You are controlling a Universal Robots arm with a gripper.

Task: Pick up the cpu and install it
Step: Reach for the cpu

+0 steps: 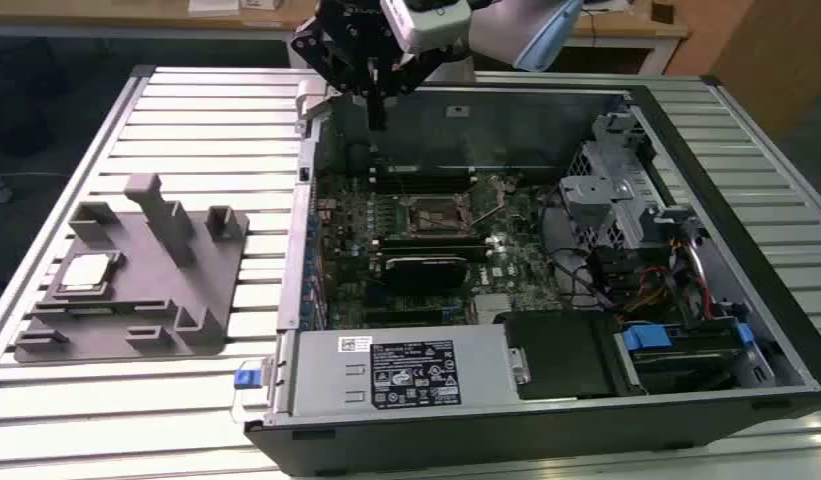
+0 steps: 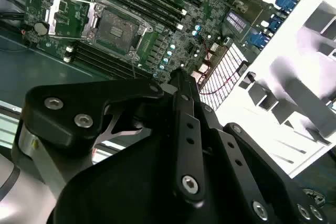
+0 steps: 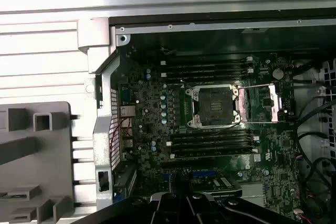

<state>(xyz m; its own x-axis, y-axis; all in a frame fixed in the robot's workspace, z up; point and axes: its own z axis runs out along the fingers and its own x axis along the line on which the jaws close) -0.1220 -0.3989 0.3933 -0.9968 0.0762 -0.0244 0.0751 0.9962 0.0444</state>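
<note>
**Silver cpu [image 1: 87, 272] on its grey stand, socket bare**

Black and angular, the hand [image 1: 375, 122] hangs above the far left corner of the open computer case [image 1: 517, 130], just over its far wall as the exterior view shows it. Its fingers are drawn together into one dark bar and there is nothing between them, so I take the hand to be closed and empty. The second wrist view looks down past the same closed tip [image 2: 180, 75] onto the green motherboard [image 2: 173, 40].

Below and a little nearer than the hand lies the socket [image 1: 437, 212]. In the first wrist view its metal frame [image 3: 260, 103] is swung aside and the square seat [image 3: 215, 106] is dark and unfilled. Rows of long memory slots run on either side of it.

Farther out, on the exterior view's left, the slatted metal table [image 1: 183, 110] carries a grey moulded holder [image 1: 183, 300] with upright posts. The cpu lies flat in a recess at the holder's left side. It is well apart from the hand, with the case wall between them.

As I judge it, no step of the job is done. The chip has not been lifted and the socket stands open with nothing in it, so both the pick-up and the installation remain.
</note>
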